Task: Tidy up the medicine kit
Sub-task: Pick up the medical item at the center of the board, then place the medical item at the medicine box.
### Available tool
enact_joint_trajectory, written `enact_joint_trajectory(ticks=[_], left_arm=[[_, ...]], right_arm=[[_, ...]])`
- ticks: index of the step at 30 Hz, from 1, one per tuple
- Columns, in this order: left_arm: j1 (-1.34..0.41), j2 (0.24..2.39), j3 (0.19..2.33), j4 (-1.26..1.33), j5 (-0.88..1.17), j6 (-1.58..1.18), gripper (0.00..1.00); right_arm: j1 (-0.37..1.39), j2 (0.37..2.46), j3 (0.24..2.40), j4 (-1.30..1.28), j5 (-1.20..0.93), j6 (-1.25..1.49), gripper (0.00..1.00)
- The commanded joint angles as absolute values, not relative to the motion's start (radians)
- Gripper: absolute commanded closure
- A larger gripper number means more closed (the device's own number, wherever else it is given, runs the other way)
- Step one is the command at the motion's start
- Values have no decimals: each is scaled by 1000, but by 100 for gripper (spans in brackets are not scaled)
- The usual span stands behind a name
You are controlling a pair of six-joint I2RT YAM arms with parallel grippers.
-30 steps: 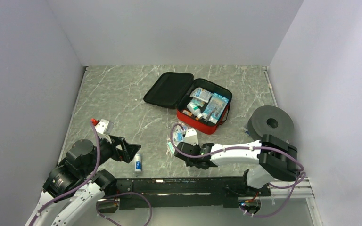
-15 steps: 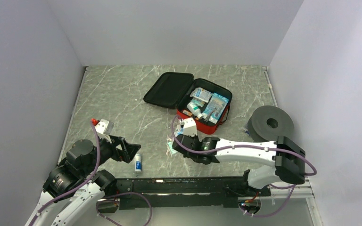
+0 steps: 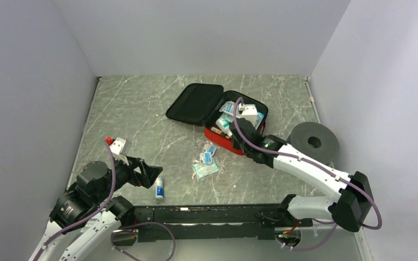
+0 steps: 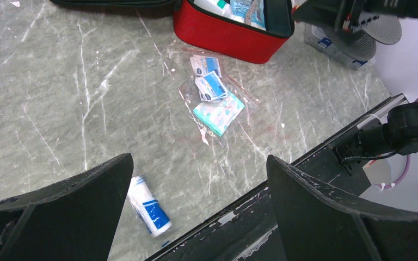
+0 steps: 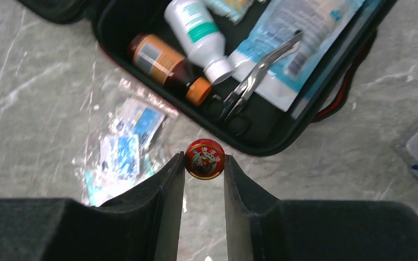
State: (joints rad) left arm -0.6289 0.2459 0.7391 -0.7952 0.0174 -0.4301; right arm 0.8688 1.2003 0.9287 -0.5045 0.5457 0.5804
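Medicine kit (image 3: 195,103) update: my right gripper (image 5: 204,166) is pinching a little round red tin (image 5: 204,157) right by the kit's near rim. The kit itself lies open, mid-table (image 3: 136,109) toward the far edge. My left gripper (image 4: 197,163) is spread wide by the near left corner, with a small white bottle (image 4: 149,205) lying close to the near edge.

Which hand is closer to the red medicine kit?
Right. The right hand hangs at the near edge of the medicine kit, pinching a red tin. The left hand is far off, front left, by a little bottle.
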Motion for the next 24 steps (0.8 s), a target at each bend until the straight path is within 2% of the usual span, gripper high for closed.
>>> enact_joint_trajectory(ticks=[1,8,24], left_arm=[[-629,253,745,-779,3,-422,1],[-629,247,744,-779,4,-423,1],[-629,252,742,-773,27,-417,1]], right_arm=[[741,1212,990,-428,454,473,85],[601,1356,1040,-366,345,452,86],[495,1688,1131,-281,292,485,88]])
